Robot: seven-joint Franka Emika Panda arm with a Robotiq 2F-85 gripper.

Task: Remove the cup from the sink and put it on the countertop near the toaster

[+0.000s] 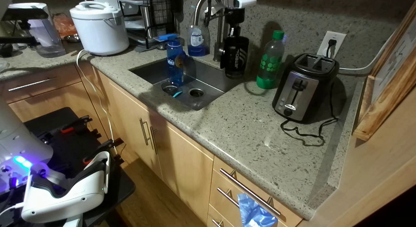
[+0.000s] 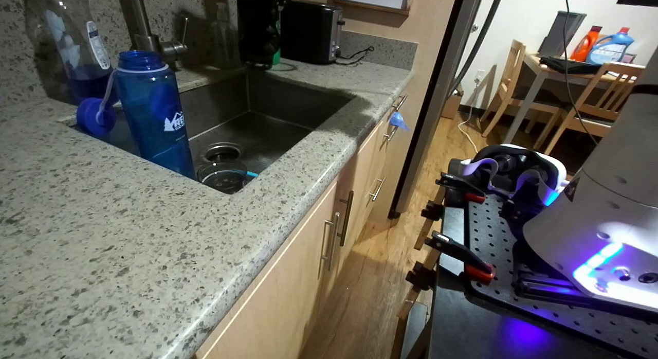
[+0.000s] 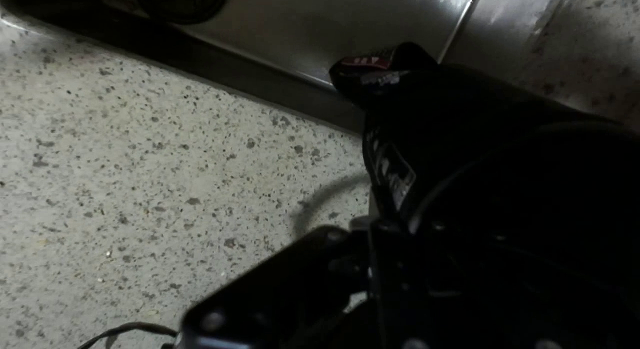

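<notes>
The granite countertop (image 1: 247,129) runs out beneath and beyond the gripper (image 1: 233,32); a hard landing is a risk there, since the views do not settle whether the Jetboil cup (image 1: 237,56) touches the granite or floats just above it. The metal sink (image 1: 208,84) drops away just beside the gripper, so letting go here could leave the cup's base partly over the rim and tip it back in. The two-slot toaster (image 1: 304,87) stands farther along the counter from the gripper, and a low, quick sideways swing could shove it. Between the two, near the gripper, the green-capped bottle (image 1: 269,64) is probably the first thing a straight move would topple. The Jetboil cup itself is roughly upright right under the gripper, which appears closed down on its upper part; black against black hides the exact contact, so a shallow bite might slip or let the cup swivel. The toaster's black cord (image 1: 320,137) lies past the bottle from the gripper, and setting down on it would make the cup rock.
</notes>
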